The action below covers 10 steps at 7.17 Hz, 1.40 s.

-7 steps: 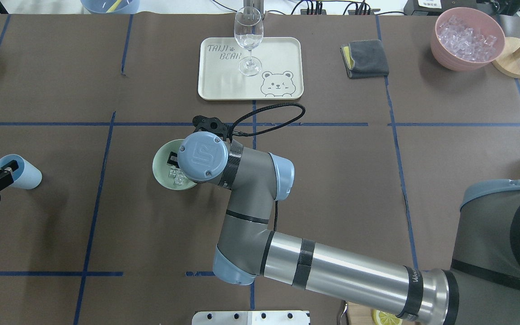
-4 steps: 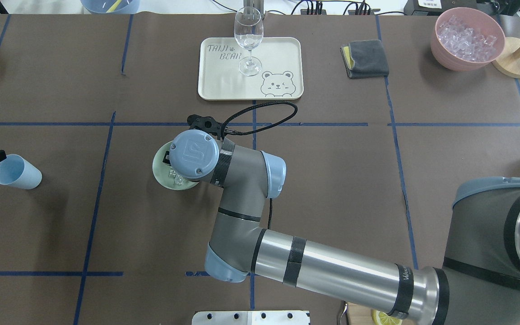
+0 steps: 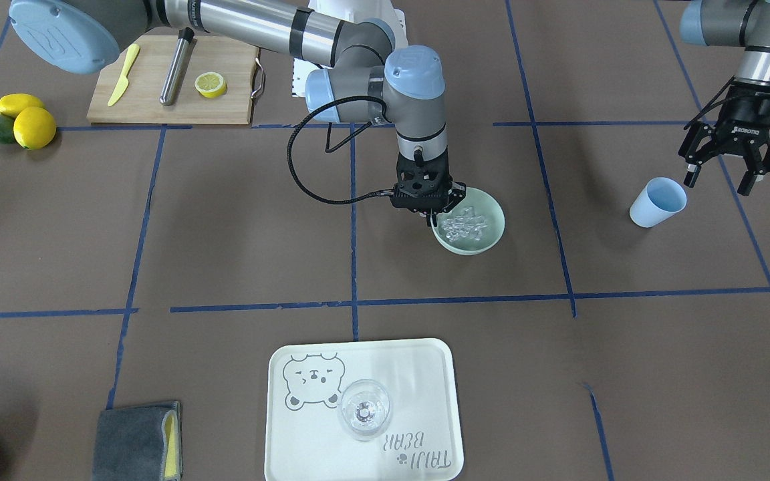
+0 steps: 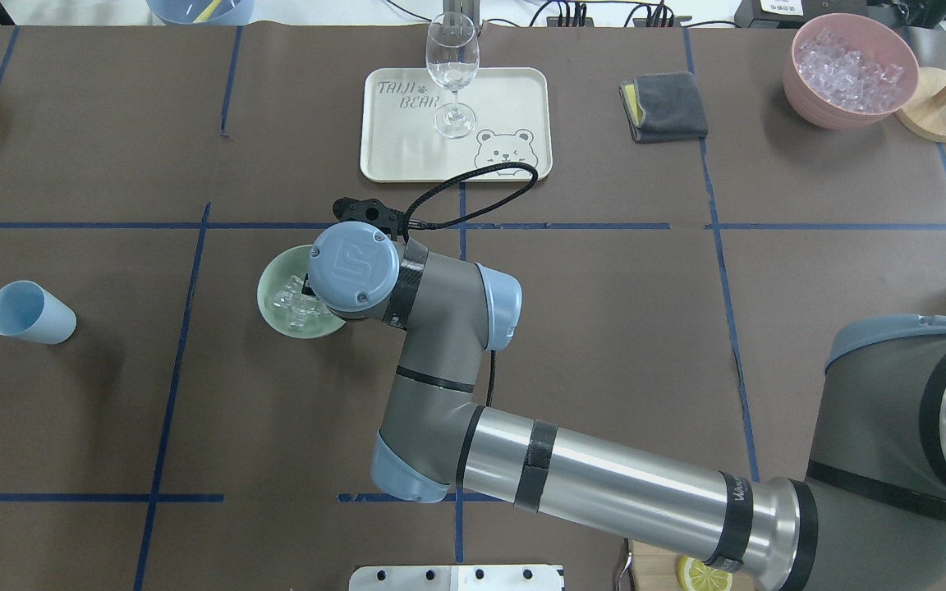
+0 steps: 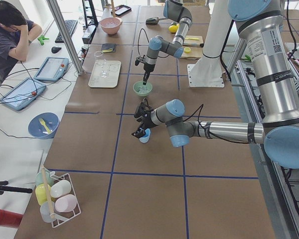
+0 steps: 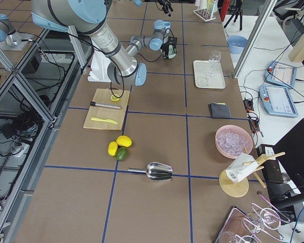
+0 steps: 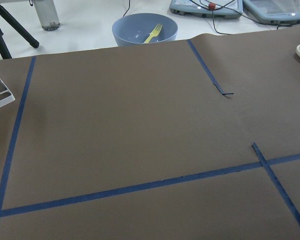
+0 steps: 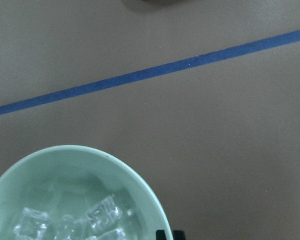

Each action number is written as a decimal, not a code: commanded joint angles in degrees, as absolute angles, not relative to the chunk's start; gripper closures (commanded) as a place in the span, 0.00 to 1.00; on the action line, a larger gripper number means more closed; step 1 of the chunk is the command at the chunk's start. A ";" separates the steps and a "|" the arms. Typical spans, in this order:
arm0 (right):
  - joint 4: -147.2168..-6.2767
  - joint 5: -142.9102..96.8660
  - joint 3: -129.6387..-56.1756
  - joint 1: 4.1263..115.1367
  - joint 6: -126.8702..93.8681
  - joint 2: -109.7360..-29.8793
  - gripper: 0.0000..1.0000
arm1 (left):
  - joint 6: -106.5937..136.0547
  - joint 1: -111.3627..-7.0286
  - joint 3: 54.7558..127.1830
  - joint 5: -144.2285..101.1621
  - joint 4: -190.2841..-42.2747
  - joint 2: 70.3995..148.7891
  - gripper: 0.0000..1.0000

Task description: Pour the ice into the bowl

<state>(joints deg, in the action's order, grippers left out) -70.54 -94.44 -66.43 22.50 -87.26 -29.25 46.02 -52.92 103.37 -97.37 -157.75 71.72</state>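
The pale mint-green bowl [image 4: 276, 316] sits on the brown table left of centre and also shows in the front view [image 3: 485, 242]. A small heap of clear ice [image 4: 291, 300] lies inside it [image 3: 463, 222]. My right gripper [image 3: 436, 212] is shut on the bowl's rim, on its right side. The right wrist view shows the rim [image 8: 140, 181] and the ice [image 8: 97, 215] close up. My left gripper [image 3: 724, 179] is open and empty, raised beside the upright light blue cup [image 3: 657, 202], not touching it.
A cream tray [image 4: 514, 90] with a wine glass [image 4: 452, 74] stands at the far middle. A grey cloth [image 4: 663, 107] and a pink bowl of ice [image 4: 851, 70] stand far right. A cutting board [image 3: 171, 100] and lemons [image 3: 24, 120] lie near my base.
My left gripper has drawn back from the blue cup. My right gripper has shifted left and the bowl has moved left with it.
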 commanded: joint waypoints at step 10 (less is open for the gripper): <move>-90.44 -114.77 -112.85 46.46 -57.97 -69.31 1.00 | -1.04 -82.51 102.24 -131.79 -87.63 93.00 0.00</move>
<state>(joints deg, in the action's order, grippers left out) -90.80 -112.18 -111.31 42.12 -63.87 -64.22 0.15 -81.06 104.77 -125.21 -89.35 93.44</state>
